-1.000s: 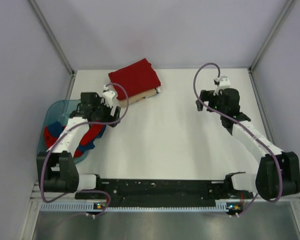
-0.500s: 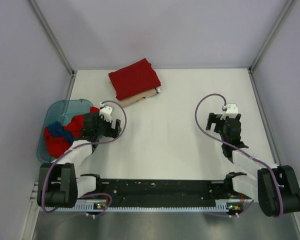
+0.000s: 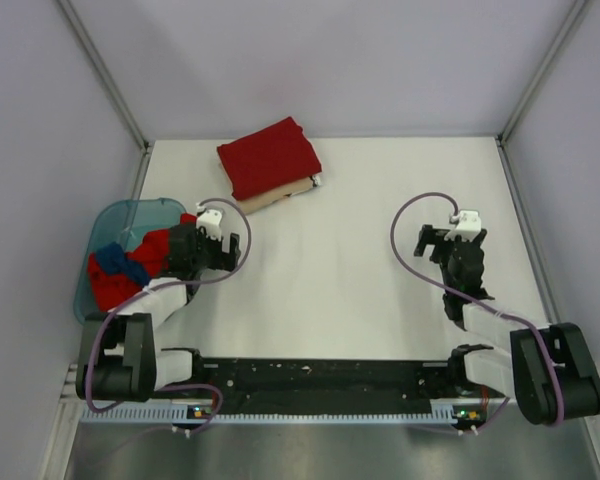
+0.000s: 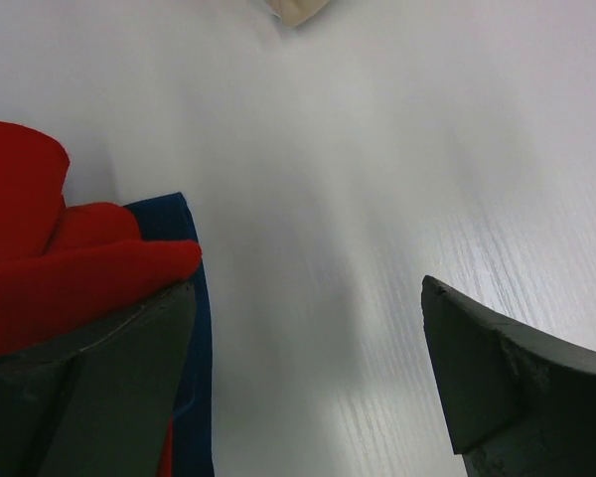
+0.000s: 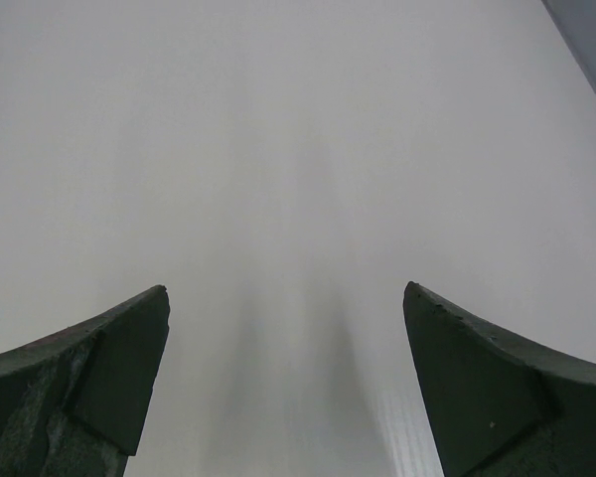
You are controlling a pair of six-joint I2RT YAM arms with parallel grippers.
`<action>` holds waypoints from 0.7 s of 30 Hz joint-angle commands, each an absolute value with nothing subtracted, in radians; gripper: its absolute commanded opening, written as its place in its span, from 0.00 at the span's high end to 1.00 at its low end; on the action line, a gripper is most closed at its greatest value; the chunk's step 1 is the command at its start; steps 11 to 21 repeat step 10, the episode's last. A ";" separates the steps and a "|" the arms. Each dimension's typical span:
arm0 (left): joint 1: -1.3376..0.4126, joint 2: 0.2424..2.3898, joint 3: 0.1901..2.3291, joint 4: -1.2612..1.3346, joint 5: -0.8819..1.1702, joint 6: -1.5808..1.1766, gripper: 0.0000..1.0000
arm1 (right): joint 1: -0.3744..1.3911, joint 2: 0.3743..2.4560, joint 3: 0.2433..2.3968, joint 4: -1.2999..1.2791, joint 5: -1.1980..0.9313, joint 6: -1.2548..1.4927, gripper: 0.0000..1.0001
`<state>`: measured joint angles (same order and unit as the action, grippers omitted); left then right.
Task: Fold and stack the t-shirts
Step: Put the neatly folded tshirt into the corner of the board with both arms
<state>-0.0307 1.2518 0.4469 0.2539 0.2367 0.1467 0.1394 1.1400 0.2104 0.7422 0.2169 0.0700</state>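
Observation:
A folded dark red t-shirt point(image 3: 270, 158) lies on a folded tan t-shirt point(image 3: 283, 194) at the far left-centre of the table; a tan corner point(image 4: 298, 8) shows at the top of the left wrist view. Crumpled red point(image 3: 150, 250) and blue point(image 3: 113, 260) t-shirts lie in the teal tub point(image 3: 112, 214). My left gripper point(image 3: 223, 248) is open and empty just right of the tub; red cloth point(image 4: 40, 248) and blue cloth point(image 4: 186, 288) lie against the outside of its left finger point(image 4: 129, 378). My right gripper point(image 3: 435, 243) is open and empty over bare table point(image 5: 286, 328).
The white table point(image 3: 350, 260) is boxed in by grey walls on the left, back and right. The tub stands at the table's left edge. The arm bases and a black rail point(image 3: 320, 378) run along the near edge.
Both arms have drawn back toward the near edge. The left gripper moved a little lower beside the tub; the right gripper moved nearer and lower. Little change in the last half second.

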 commanded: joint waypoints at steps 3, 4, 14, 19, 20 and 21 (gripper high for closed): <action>-0.025 1.249 0.474 0.310 0.219 0.138 0.01 | 0.127 1.144 0.225 0.805 0.227 0.066 0.01; -0.025 1.253 0.477 0.307 0.222 0.143 0.01 | 0.126 1.144 0.227 0.802 0.226 0.066 0.01; -0.028 1.262 0.488 0.293 0.187 0.137 0.01 | 0.127 1.154 0.238 0.792 0.230 0.067 0.01; -0.028 1.262 0.488 0.293 0.187 0.137 0.01 | 0.127 1.154 0.238 0.792 0.230 0.067 0.01; -0.028 1.262 0.488 0.293 0.187 0.137 0.01 | 0.127 1.154 0.238 0.792 0.230 0.067 0.01; -0.028 1.262 0.488 0.293 0.187 0.137 0.01 | 0.127 1.154 0.238 0.792 0.230 0.067 0.01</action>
